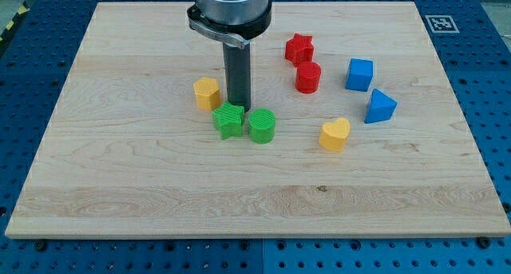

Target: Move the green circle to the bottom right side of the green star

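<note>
The green circle (261, 125) stands on the wooden board, touching or nearly touching the right side of the green star (229, 120). They sit side by side at about the same height in the view. My tip (239, 107) is just above them in the view, behind the gap between the star and the circle, close to the star's upper right edge. The rod rises to the arm's grey body at the view's top.
A yellow hexagon block (207, 93) lies left of the rod. A red star (299, 48) and a red cylinder (307, 77) lie to the upper right. A blue cube (359, 74), a blue triangle (380, 106) and a yellow heart (334, 134) lie to the right.
</note>
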Robot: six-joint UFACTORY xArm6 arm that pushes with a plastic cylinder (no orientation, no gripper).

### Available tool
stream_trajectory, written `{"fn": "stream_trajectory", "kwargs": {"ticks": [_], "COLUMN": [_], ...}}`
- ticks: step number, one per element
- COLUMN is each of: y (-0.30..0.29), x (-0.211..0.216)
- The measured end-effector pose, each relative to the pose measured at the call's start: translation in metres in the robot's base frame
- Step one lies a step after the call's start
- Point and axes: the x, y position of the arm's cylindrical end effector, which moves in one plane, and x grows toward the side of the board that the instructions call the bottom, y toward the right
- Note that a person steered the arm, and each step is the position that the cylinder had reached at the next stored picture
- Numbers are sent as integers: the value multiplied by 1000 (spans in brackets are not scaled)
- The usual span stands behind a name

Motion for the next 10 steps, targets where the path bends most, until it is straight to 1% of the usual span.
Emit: {"fn": "stream_trajectory", "kwargs": {"ticks": [2,3,4,6,10], "y": [-2,23,45,48,41], "x": [-8,-5,9,33,37]}}
